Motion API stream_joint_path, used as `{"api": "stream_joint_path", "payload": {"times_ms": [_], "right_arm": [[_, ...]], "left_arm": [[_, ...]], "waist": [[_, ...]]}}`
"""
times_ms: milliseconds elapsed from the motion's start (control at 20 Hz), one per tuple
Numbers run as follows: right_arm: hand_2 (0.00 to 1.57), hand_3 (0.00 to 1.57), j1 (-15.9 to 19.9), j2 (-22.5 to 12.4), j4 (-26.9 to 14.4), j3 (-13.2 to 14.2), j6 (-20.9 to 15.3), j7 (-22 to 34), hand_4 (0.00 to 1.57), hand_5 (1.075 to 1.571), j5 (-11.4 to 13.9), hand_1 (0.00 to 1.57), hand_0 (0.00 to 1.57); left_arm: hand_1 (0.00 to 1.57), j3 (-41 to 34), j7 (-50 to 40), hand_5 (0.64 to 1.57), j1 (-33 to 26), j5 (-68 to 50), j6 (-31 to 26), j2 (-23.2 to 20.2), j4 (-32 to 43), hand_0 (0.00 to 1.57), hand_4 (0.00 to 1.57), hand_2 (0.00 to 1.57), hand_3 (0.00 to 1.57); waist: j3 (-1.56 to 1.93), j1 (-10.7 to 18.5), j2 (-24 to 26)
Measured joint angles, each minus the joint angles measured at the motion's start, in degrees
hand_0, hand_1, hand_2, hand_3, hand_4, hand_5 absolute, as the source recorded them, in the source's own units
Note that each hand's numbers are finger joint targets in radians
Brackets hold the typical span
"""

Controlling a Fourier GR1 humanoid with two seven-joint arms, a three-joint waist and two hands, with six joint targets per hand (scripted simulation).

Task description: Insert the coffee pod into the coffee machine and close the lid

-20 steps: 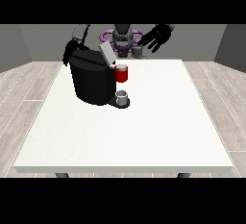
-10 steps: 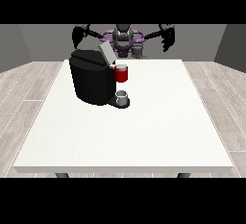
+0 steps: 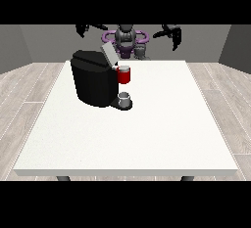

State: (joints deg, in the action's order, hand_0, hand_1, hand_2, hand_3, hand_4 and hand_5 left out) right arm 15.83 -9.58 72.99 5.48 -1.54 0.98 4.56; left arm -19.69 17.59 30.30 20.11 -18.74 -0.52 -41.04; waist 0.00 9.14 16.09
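The worktop (image 3: 147, 139) looks smooth, matt white; the coffee machine (image 3: 93, 82) matt black plastic; the floor (image 3: 24, 90) pale wood planks.

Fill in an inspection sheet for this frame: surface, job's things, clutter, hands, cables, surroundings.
Surface: large white table, seen from across it.
Job's things: black coffee machine on the table's left half as seen, its lid raised and tilted; a red thing at the machine; a grey thing on the machine's base below it, cannot tell if it is the pod.
Clutter: none seen for certain; a small grey thing at the table's far edge near the robot, cannot tell what it is.
Hands: hand at the view's left and hand at the view's right both raised beside the robot, off the table, holding nothing seen.
Cables: nothing seen.
Surroundings: wood-plank floor, grey walls.
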Motion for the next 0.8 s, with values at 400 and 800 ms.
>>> {"api": "stream_joint_path", "payload": {"times_ms": [400,800], "right_arm": [[0.00,0.00,6.87,-1.56,-3.68,4.50,1.21,3.66,0.19,1.571,-4.35,0.00,0.00],[0.00,0.00,11.76,-1.48,-9.11,7.08,2.07,4.61,0.06,1.571,-8.22,0.00,0.00]], "left_arm": [[0.00,4.60,-2.98,1.571,-3.84,-4.93,0.50,0.44,-9.55,0.00,0.38,0.00,0.00],[0.00,8.64,-6.84,1.571,-7.94,-8.91,1.12,-0.28,-19.99,0.00,0.28,0.00,0.00]], "waist": [[0.02,2.25,-4.32],[0.02,3.22,-8.65]]}}
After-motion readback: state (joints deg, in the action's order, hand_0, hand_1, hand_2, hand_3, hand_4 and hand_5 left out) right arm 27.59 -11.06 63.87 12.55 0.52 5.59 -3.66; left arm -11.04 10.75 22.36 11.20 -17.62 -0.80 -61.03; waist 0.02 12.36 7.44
